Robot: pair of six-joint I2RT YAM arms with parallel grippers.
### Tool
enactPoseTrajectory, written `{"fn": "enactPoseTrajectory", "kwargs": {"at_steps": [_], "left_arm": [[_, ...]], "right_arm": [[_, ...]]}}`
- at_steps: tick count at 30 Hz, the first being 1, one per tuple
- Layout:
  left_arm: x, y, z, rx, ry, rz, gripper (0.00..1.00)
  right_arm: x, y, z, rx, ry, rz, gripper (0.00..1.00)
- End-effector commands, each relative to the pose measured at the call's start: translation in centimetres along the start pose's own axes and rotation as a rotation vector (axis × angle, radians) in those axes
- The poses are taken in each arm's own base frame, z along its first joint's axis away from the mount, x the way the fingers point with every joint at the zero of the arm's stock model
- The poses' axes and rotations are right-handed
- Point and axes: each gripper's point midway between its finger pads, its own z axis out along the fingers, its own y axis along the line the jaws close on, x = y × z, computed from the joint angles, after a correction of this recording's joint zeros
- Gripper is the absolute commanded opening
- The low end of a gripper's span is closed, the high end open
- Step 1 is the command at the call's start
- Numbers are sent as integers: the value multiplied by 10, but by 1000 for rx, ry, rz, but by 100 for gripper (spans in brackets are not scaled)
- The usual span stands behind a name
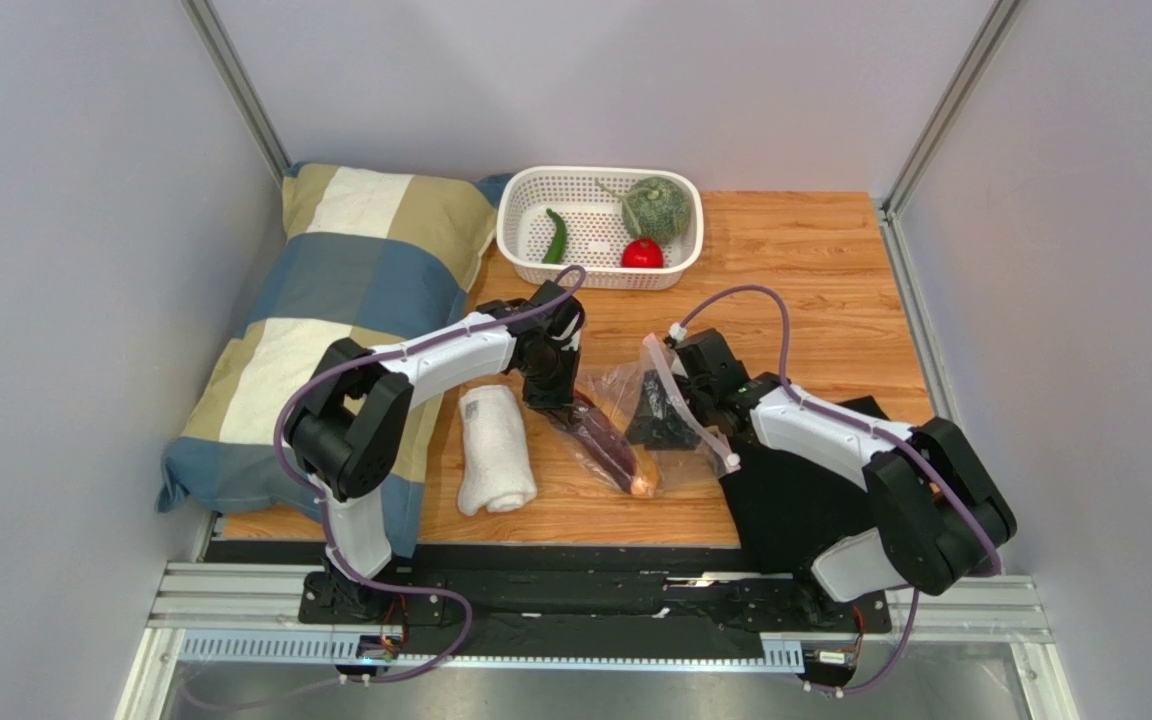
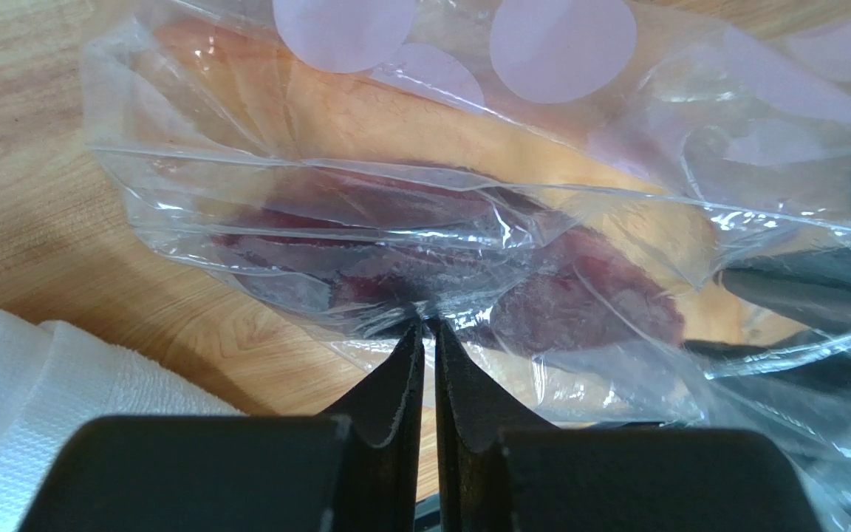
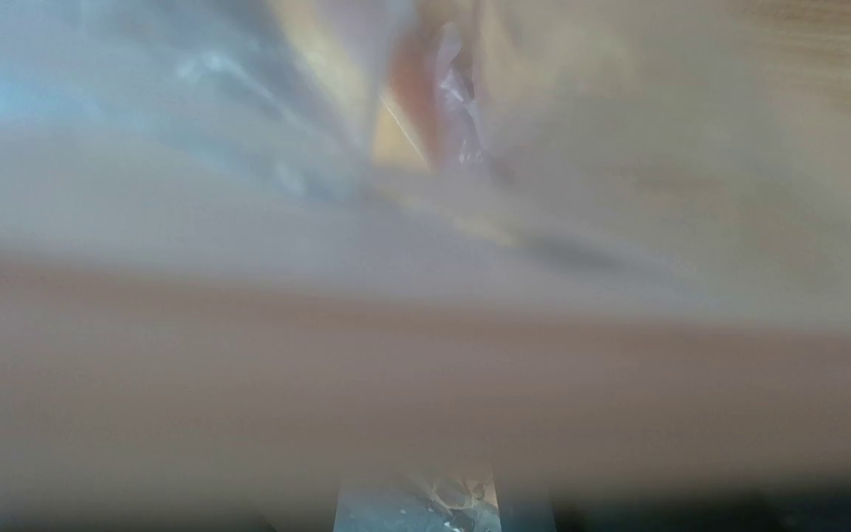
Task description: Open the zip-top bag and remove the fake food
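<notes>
My left gripper is clenched on a fold of the zip-top bag, thin crinkly film, light and slick, likely to slip. Just ahead of it, inside the film, lies the purple-and-orange piece of fake food, rigid and light; I'd grip it across its narrow middle. My right gripper sits at the bag's mouth, its jaws blurred by plastic but about half open.

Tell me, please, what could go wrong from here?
The left gripper pinches only thin film of the bag; it might slip or tear. The purple-and-orange toy lies inside and could drag along instead of sliding out. Plastic blurs the right wrist view, so the right gripper works nearly blind.
</notes>
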Motion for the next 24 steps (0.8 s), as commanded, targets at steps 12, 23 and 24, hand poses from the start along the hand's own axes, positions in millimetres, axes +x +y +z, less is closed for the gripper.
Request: {"fn": "enactPoseTrajectory", "kwargs": {"at_steps": [12, 23, 24], "left_arm": [[-1, -6, 2, 9, -8, 17, 11], [-1, -7, 5, 9, 6, 18, 11], [0, -7, 4, 9, 9, 18, 11]], "right_arm": [[27, -36, -10, 174, 104, -101, 64], [43, -8, -12, 11, 133, -81, 64], [37, 3, -9, -42, 110, -68, 61]]}}
